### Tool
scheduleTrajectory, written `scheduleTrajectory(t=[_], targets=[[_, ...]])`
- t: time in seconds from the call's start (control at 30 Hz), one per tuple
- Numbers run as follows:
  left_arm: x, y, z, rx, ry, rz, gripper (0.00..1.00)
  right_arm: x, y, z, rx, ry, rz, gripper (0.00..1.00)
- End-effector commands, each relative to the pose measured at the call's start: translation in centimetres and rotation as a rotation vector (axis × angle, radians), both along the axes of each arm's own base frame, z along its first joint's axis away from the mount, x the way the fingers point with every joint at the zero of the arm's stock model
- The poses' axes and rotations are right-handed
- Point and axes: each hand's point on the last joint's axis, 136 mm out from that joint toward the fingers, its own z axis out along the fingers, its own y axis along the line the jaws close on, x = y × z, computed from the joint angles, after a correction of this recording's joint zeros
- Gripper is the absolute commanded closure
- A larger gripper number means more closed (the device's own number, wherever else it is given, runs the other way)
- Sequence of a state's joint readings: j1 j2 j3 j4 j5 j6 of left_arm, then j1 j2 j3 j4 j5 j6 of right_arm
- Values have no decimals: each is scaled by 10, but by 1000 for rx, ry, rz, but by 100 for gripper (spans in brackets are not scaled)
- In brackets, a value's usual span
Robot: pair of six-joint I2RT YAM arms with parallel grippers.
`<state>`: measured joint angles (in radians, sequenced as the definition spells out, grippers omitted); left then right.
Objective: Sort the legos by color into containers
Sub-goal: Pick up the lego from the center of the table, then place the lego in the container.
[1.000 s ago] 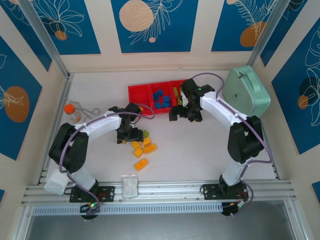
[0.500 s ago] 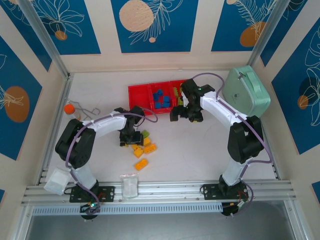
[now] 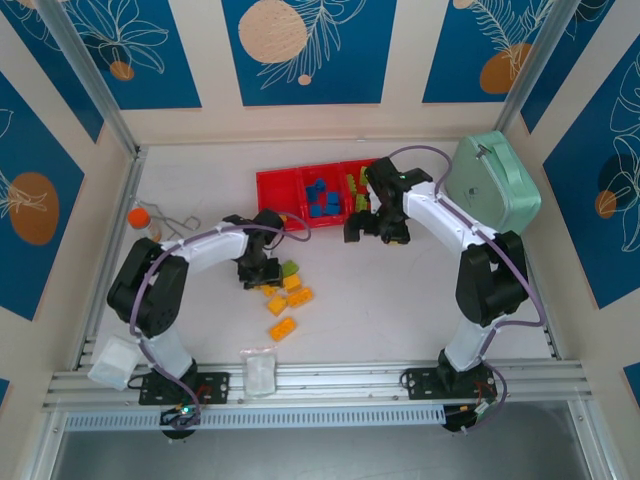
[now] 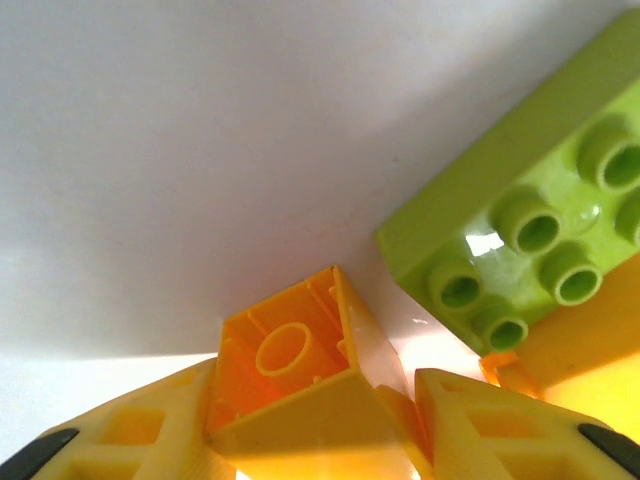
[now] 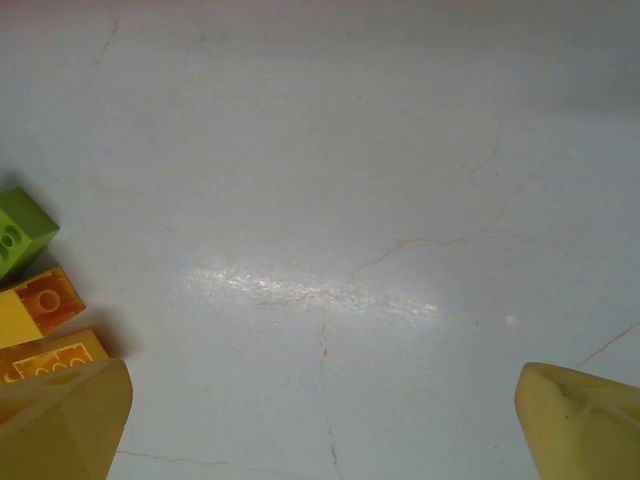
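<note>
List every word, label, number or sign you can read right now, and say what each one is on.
No text can be read in these views.
Any label on the orange-capped bottle is too small to read.
The lime green brick has plain studs with no legible lettering.
The orange brick shows its underside, with no marking visible.
The wall panels carry leaf and circle patterns, no words.

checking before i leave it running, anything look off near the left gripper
One orange brick is tipped over between the fingers of the left gripper, its hollow underside facing the wrist camera, while the green brick next to it sits studs up. Nothing looks spilled or broken.
</note>
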<state>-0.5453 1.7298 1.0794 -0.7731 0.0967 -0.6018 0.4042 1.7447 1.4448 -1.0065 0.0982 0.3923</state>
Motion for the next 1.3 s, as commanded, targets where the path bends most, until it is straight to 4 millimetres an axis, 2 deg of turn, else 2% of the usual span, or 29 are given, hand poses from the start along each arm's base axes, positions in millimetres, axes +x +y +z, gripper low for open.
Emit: scheduleTrajectory(t=[0.0, 0.2, 0.4, 0.5, 0.63, 0.83, 0.97, 1.13, 1.27], targets=[[8, 6, 7, -23, -60, 34, 66, 1, -1, 14, 14, -14, 8, 1], [21, 11, 32, -47, -163, 46, 76, 7, -1, 19, 14, -15, -5, 2], [44, 12, 77, -45, -272, 17, 77, 14, -6, 30, 8, -42, -17, 2], [63, 11, 98, -37, -329, 6, 77, 18, -11, 39, 14, -70, -36, 2], [101, 11, 117, -36, -391, 9, 77, 18, -20, 50, 28, -104, -68, 2], [169, -3, 127, -28, -440, -34, 77, 8, -33, 57, 47, -127, -104, 2], [207, -18, 120, -36, -437, -64, 77, -4, -44, 61, 53, -144, -138, 1], [241, -24, 112, -20, -451, -75, 76, -24, -51, 78, 99, -210, -131, 1], [254, -25, 114, -19, -468, -83, 72, -36, -66, 87, 109, -230, -178, 1]])
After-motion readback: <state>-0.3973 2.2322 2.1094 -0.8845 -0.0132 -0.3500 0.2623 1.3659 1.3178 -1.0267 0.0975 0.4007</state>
